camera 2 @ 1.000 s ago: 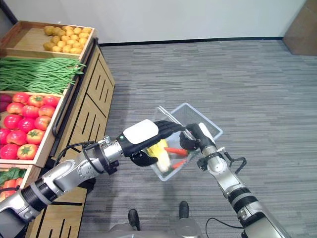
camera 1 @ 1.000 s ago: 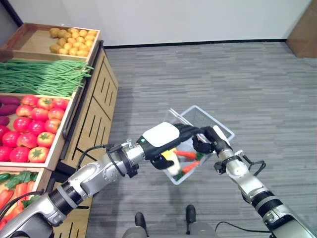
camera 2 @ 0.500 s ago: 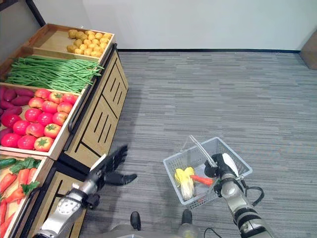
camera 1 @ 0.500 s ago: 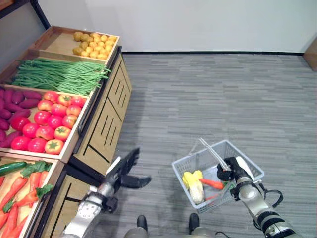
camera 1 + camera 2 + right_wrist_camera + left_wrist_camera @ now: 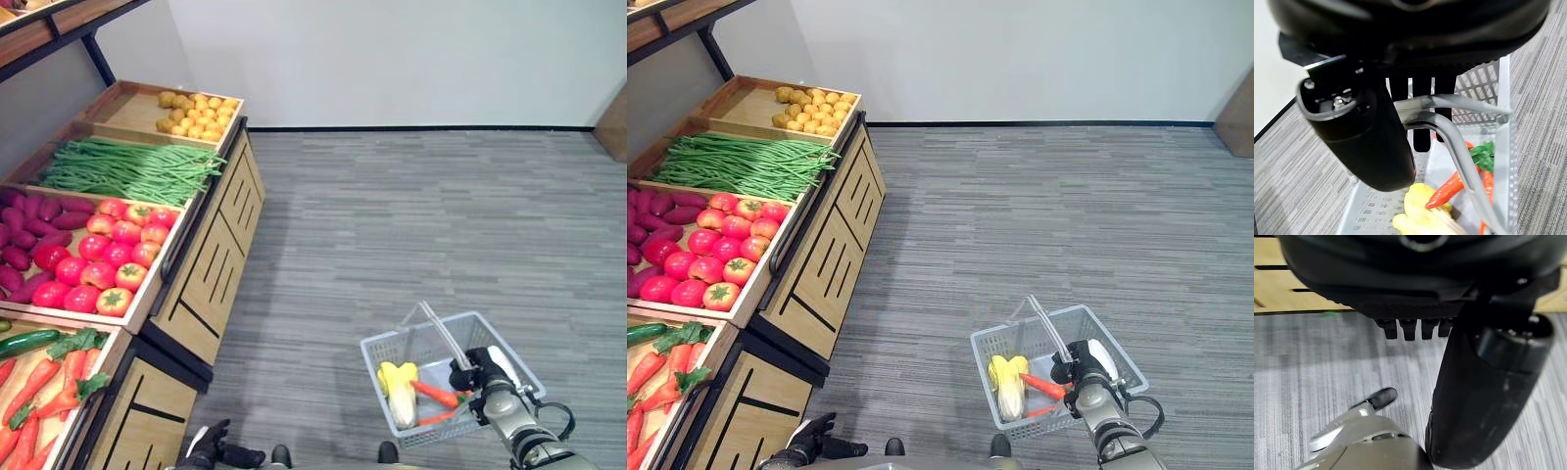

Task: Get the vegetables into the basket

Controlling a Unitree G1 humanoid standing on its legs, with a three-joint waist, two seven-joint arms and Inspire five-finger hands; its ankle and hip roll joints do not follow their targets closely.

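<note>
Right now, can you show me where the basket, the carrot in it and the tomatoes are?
basket point(image 5: 387, 345), left eye view, on its left rim.
carrot point(image 5: 434, 394), left eye view, middle of its orange body.
tomatoes point(image 5: 725, 248), right eye view, a tomato in the middle of the crate.

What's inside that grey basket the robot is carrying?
In the basket lie a yellow cabbage and carrots. The right hand holding its handles hides part of the bottom.

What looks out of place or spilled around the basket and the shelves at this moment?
Nothing stands out. The grey basket hangs from the right hand, which is curled around its handle, with a yellow cabbage and carrots inside. Nothing has spilled onto the floor. The left hand hangs low with its fingers straight.
</note>
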